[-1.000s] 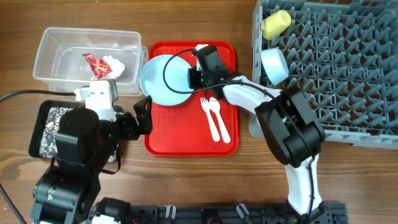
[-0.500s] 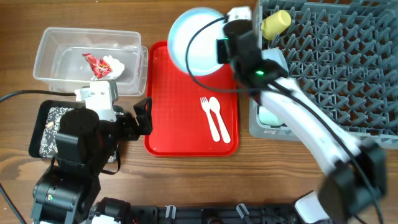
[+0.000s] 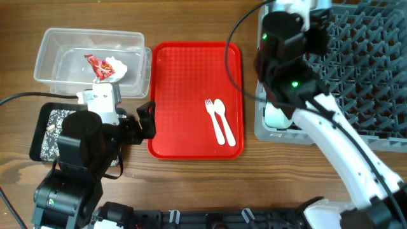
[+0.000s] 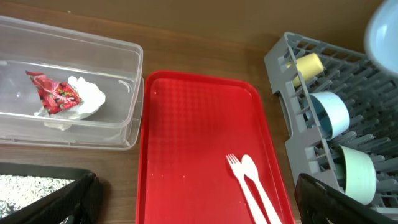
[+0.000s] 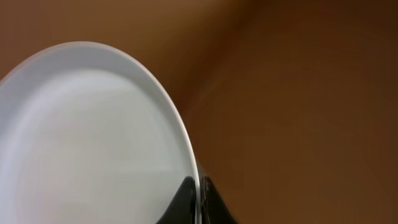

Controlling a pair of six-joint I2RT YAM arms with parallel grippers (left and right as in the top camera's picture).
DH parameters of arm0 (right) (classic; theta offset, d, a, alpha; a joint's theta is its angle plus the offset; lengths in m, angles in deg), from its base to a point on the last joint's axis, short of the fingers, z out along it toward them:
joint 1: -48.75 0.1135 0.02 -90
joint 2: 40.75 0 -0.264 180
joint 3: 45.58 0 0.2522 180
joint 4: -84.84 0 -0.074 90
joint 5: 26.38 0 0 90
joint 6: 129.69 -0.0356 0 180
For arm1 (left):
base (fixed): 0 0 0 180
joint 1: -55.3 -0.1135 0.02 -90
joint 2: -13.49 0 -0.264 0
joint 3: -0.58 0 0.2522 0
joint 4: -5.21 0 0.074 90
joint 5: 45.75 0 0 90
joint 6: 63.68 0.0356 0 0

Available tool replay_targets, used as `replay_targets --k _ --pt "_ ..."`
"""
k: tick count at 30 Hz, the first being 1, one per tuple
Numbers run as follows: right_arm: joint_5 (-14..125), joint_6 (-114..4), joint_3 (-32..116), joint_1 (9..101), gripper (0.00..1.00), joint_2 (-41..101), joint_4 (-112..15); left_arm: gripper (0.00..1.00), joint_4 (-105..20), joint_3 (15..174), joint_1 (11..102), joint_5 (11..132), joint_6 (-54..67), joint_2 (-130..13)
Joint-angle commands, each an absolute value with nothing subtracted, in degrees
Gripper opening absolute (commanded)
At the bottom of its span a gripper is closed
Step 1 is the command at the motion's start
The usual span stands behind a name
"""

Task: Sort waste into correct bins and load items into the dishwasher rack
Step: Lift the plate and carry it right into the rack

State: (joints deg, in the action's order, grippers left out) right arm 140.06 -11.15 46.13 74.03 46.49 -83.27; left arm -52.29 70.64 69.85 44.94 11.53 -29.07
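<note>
Gripping the pale blue plate (image 5: 93, 143) by its rim, the right gripper (image 5: 199, 193) has its fingers (image 5: 181, 200) closed tight on the edge, one on each face. The plate is held up off the surface; the left wrist view catches only a curved slice of it at the upper right, above the grey dishwasher rack (image 3: 356, 76). In the overhead view the right arm hides it. The white fork (image 3: 211, 113) and spoon (image 3: 222, 117) lie flat on the red tray (image 3: 184, 83), side by side with a gap between the handles. Their long axes run from far to near with a slight lean to the right, heads toward the far edge, fork on the left. In the rack's left row a yellow cup (image 4: 306, 64) lies on its side at the far corner. A blue bowl (image 4: 329, 115) and a green bowl (image 4: 357, 174) stand on edge nearer the camera. The clear tub (image 3: 51, 38) holds the red-and-white wrapper (image 4: 56, 96) resting against white tissue (image 4: 87, 99); its print is too small to read. Crumbly scraps (image 4: 31, 185) lie in the black tray (image 3: 37, 137). The left gripper (image 3: 146, 121) hangs beside the middle of the red tray's left edge, fingers spread wide and empty.
</note>
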Motion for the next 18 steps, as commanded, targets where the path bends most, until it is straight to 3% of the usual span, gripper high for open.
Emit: replay_targets --k 1,7,18 --pt "150.6 9.2 46.6 69.6 0.04 51.2 -91.5 1.0 -53.3 70.5 69.5 44.4 10.8 -28.9" --pt "150.6 17.5 46.6 64.3 0.04 57.8 -98.4 1.0 -53.9 70.5 69.5 44.4 10.9 -28.9" --pt "143.8 18.0 46.6 60.7 0.04 67.1 -103.9 1.0 -53.8 70.5 69.5 44.4 10.9 -28.9"
